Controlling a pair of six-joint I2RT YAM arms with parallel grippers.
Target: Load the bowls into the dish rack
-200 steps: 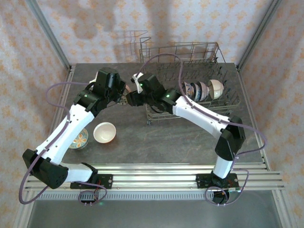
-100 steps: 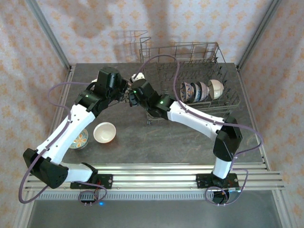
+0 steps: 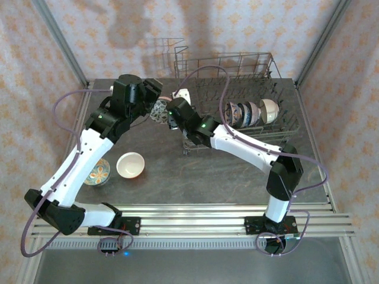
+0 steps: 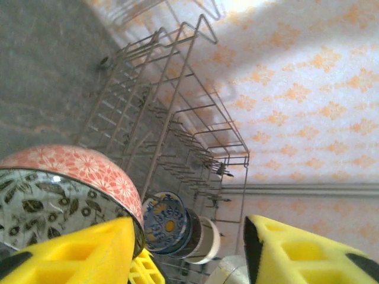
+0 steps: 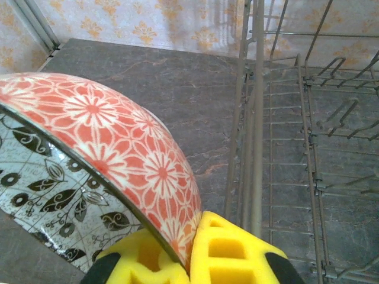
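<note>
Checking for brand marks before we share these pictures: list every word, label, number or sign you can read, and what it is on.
None can be read.
The red floral bowl shows only flowers outside and leaves inside, no lettering.
The blue-patterned bowl standing in the dish rack has marks at its centre that are too blurred to read.

Dark grey stone-look table point(image 3: 225, 177) across mid-frame. Upper right, standing on it: wire dish rack point(image 3: 208, 90). Lower left: white bowl point(image 3: 131, 164) upright, patterned bowl point(image 3: 98, 172) near, further left.
</note>
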